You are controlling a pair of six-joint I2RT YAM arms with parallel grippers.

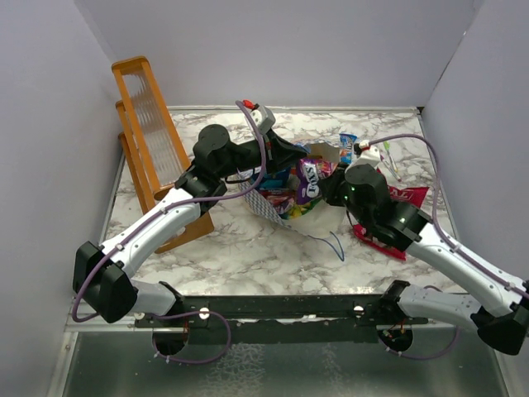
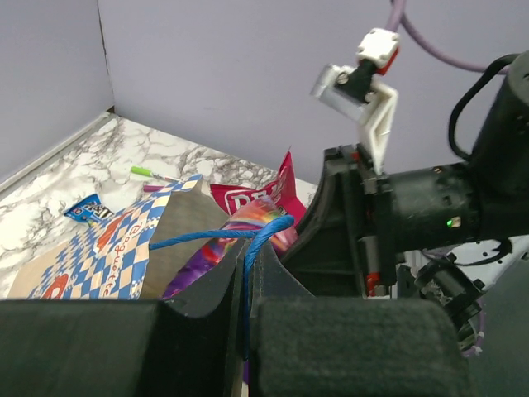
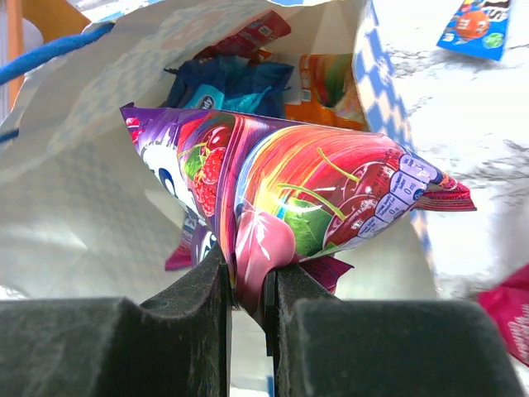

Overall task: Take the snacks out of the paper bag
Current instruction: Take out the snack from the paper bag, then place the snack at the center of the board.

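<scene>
The checkered paper bag stands mid-table, its mouth open upward. My left gripper is shut on its blue cord handle and holds the mouth up. My right gripper is at the bag's mouth, shut on a purple-and-red fruit snack packet; from above that packet is at the opening. Blue packets and an orange bag lie deeper against the cream inside. A pink-red pouch and a small blue packet lie on the marble outside.
An orange wooden rack stands at the back left, beside the left arm. The bag's other blue cord trails onto the marble in front. Thin pen-like items lie at the back right. Grey walls close in three sides.
</scene>
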